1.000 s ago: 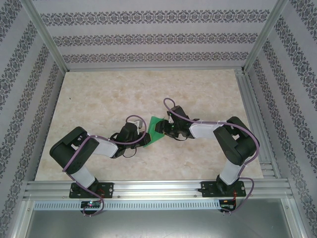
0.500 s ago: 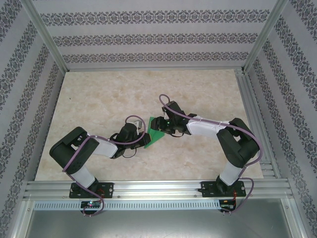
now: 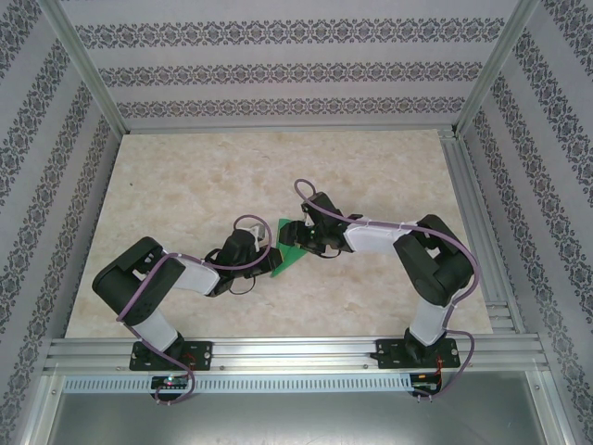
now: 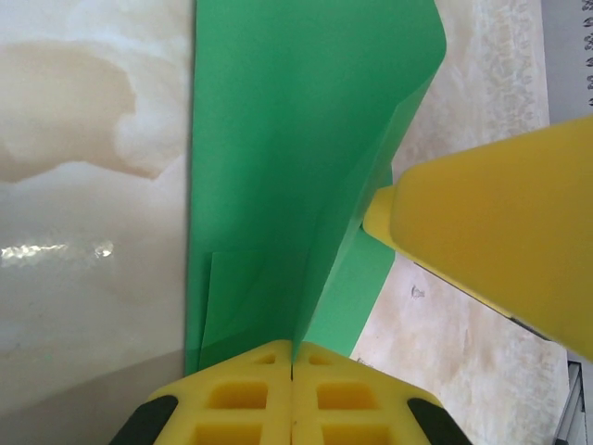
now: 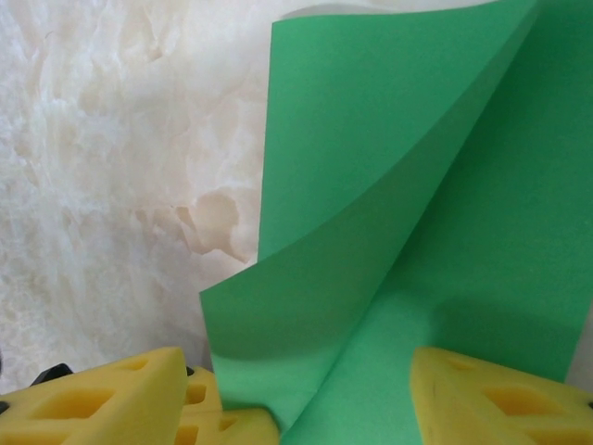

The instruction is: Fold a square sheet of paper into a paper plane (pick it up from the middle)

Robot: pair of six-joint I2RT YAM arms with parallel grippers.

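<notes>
The green square sheet of paper [image 3: 291, 258] lies mid-table, partly folded, with one flap curling up off the surface [image 5: 371, 185]. My left gripper [image 3: 274, 252] reaches it from the left. Its yellow fingers [image 4: 241, 394] are shut on the paper's raised crease [image 4: 306, 278] at the near end. From the right comes my right gripper [image 3: 301, 239], open, with its yellow pads [image 5: 102, 399] set wide on either side of the lifted flap and the paper between them. One of its fingertips [image 4: 491, 232] touches the paper's right edge.
The marble-patterned table [image 3: 185, 185] is bare around the paper. Aluminium frame posts and patterned walls close it in on three sides, and a slotted rail [image 3: 296, 357] runs along the near edge by the arm bases.
My right gripper has shifted left and a little farther back over the paper, and its jaws have spread wider. The left gripper keeps its pinch in place.
</notes>
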